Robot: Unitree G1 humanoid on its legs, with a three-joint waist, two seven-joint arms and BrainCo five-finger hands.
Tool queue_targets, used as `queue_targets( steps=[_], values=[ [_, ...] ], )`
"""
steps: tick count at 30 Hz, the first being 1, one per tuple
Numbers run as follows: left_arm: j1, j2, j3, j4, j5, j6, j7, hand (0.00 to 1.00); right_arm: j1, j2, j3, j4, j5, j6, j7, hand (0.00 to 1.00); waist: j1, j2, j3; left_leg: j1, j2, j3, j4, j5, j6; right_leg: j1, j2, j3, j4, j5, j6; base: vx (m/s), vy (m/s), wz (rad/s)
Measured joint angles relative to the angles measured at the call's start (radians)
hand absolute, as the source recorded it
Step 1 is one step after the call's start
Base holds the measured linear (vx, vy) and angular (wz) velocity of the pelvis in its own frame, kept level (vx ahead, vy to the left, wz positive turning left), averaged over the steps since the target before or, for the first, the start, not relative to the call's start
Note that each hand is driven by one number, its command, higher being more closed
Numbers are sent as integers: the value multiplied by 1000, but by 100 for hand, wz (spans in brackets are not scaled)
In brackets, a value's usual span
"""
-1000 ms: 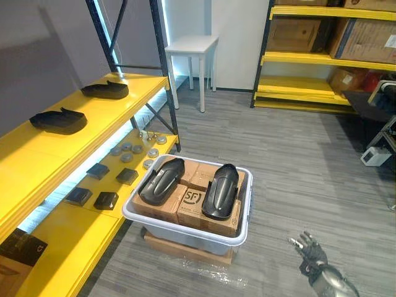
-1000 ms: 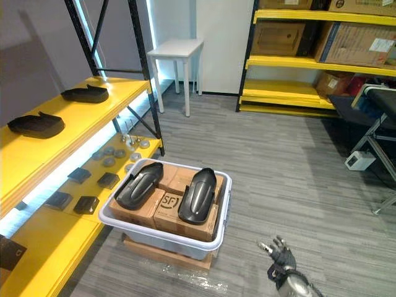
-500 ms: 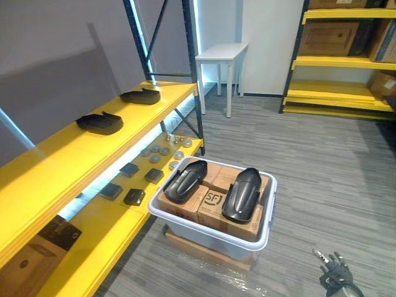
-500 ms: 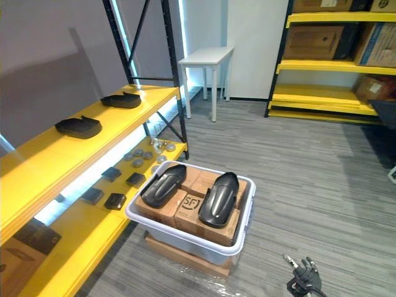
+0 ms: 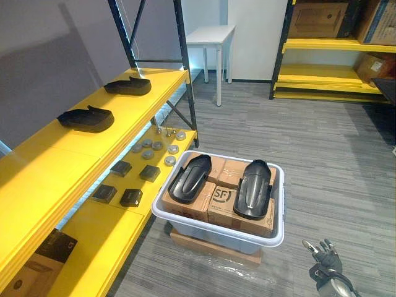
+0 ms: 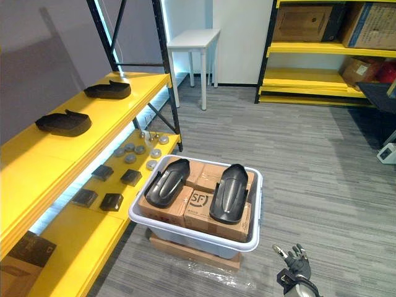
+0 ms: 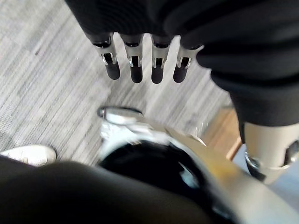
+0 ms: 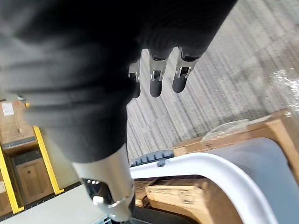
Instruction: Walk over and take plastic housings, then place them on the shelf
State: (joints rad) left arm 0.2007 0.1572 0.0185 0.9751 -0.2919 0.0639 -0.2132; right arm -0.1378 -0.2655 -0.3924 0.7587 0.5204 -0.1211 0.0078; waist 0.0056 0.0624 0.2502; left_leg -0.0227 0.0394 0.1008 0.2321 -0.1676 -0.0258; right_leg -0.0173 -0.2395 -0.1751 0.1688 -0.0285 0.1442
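Two plastic housings lie on cartons in the white bin beside the shelf, probably light, stiff and slick (grip across the narrow sides), with the left robot hand and right robot hand relaxed, empty.

Brown cardboard box: black printed emblem on its top face.
Flat black carton: small pale mark, too small to read.

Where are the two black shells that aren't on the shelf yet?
In the eye views, the two plastic housings lie side by side on cardboard boxes inside the white bin on the floor, right of the yellow shelf.
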Motion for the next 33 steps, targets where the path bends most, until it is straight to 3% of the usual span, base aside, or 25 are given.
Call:
queue_targets(
  steps=[6, 10, 13, 17, 21, 27, 32, 33],
  values=[
    [-5, 2, -4, 5, -34, -3, -13, 0, -55, -40, 4, -4, -113, 6, 20, 0, -11, -2, 1, 17, 23, -68, -89, 73, -23, 16, 30, -52, -11, -12, -23, 41, -158, 22],
    [-5, 2, -3, -2, -68, -6, -18, 0, -151, -54, 35, 3, -171, 39, 15, 0, 12, 0, 21, -15, 27, -95, -93, 117, -32, 16, 32, -98, -8, -17, -29, -56, -58, 33],
    [-6, 2, -5, -24, -67, -9, -31, 0, -240, -57, 43, 12, -173, 68, -3, 0, 13, 3, 60, -49, 25, -105, -98, 174, -30, 17, 29, -153, 0, -27, -46, -122, -45, 66],
    [-3, -31, -4, -33, -57, -11, -55, 0, -355, -111, 45, 59, -197, 110, -35, 0, 40, 44, 99, -60, 25, -103, -186, 273, -20, -1, 22, -224, 34, -51, -54, -160, -31, 56],
    [8, -61, -6, -34, -58, -10, -59, 0, -454, -180, 91, 92, -236, 134, -68, 0, 43, 90, 120, -80, 26, -51, -235, 282, -11, -76, 5, -219, 118, -72, -53, -151, 32, 18],
    [5, -62, -28, -49, -103, -10, -66, 0, -578, -264, 121, 159, -274, 213, -227, 0, 49, 104, 173, -148, -39, -48, -240, 294, 14, -233, -96, -162, 312, -132, -33, -78, 23, 12],
    [-1, -65, -49, -37, -137, -9, -75, 0, -612, -281, 116, 137, -283, 277, -477, 0, 46, 116, 188, -195, -73, -37, -236, 300, 20, -312, -145, -142, 387, -159, -23, -4, -9, 10],
    [-2, -66, -48, -35, -138, -9, -76, 0, -612, -281, 116, 121, -288, 284, -498, 0, 46, 117, 188, -200, -75, -34, -234, 301, 19, -319, -149, -139, 397, -159, -24, 33, -27, -1]
  ],
)
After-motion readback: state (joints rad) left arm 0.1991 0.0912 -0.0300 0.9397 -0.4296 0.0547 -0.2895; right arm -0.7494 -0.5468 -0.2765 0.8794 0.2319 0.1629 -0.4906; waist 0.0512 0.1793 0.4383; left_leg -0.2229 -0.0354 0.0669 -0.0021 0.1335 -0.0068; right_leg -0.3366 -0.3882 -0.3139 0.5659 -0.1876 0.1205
